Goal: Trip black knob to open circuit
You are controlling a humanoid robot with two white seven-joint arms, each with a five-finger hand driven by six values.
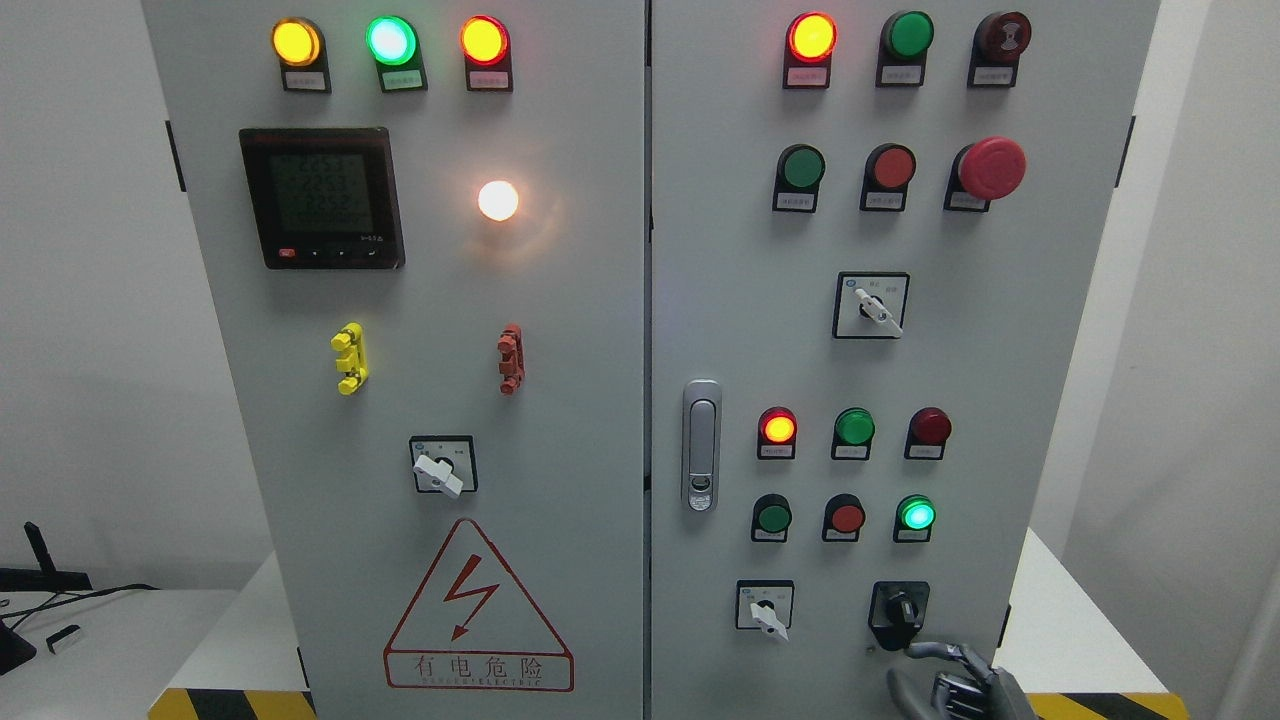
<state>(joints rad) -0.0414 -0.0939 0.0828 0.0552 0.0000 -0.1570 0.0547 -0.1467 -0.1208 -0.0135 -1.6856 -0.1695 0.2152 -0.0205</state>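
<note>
The black knob (899, 609) sits at the lower right of the grey cabinet's right door (730, 250), its handle pointing roughly upright. My right hand (950, 680) rises from the bottom edge just below and right of the knob. Its grey fingers (938, 652) reach up-left toward the knob's base, loosely spread and holding nothing; the fingertips are close under the knob but apart from it. The left arm is out of view.
A white selector switch (767, 612) sits left of the knob. Red and green push buttons and lit lamps (915, 514) are above it. A silver door latch (701, 445) is at the door's left edge. The left door carries a meter (320, 197) and warning sign (478, 612).
</note>
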